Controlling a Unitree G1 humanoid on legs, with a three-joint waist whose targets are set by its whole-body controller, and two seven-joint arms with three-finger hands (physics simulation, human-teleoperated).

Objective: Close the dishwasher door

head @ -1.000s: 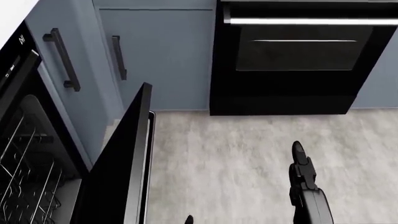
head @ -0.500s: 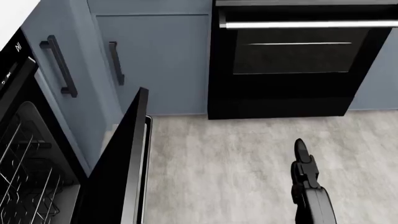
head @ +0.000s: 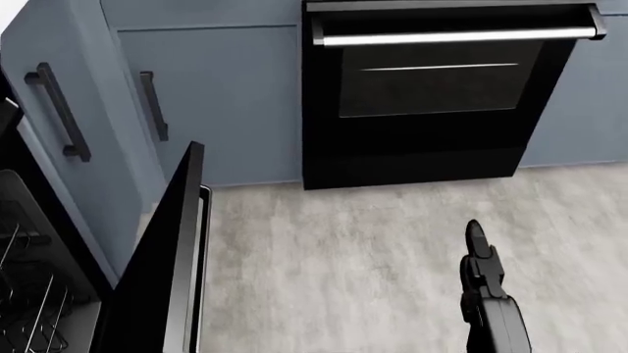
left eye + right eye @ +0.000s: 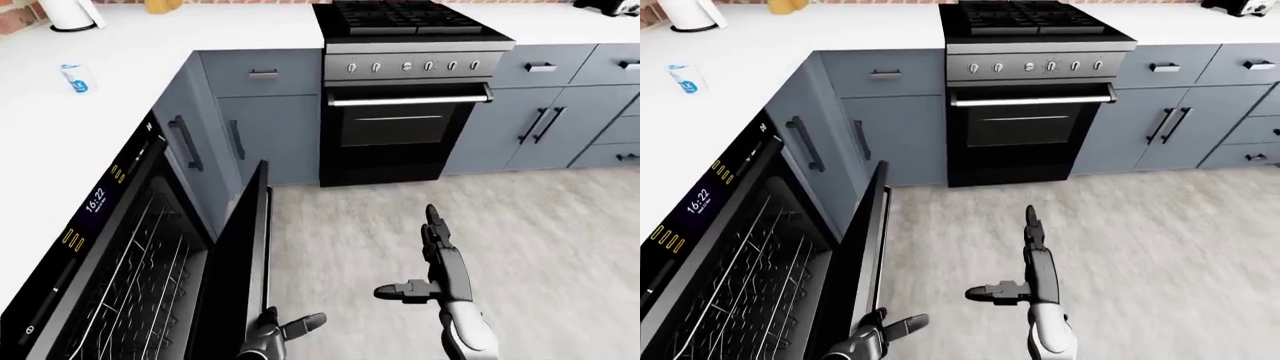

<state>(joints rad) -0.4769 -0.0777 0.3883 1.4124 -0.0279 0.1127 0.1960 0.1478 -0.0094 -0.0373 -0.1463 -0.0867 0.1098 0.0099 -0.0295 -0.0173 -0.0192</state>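
Since the earlier head view, the whole picture shifted: the oven (image 3: 442, 95) and the blue cabinets moved toward the left of the view, so the camera turned, and the things themselves did not move. The dishwasher door (image 4: 240, 262) was half open at the left of the left-eye view, tilted out from the dishwasher (image 4: 110, 262), with its upper edge pointing toward the cabinets. Wire racks (image 4: 140, 277) showed inside the dishwasher, and a lit panel with the clock 16:22 ran along its top edge.

The left hand (image 4: 275, 330) was at the bottom of the left-eye view, just beside the lower edge of the door, fingers spread and not clenched; I could not tell if it touched the door. The right hand (image 4: 435, 259) was released too, held over the grey floor (image 4: 540, 240), fingers straight toward the oven and the thumb sticking out to the view's left, well apart from the door.

On the white surface (image 4: 90, 120) at the upper left stood 1 small blue-and-white carton (image 4: 76, 77) and 1 white roll (image 4: 70, 11).
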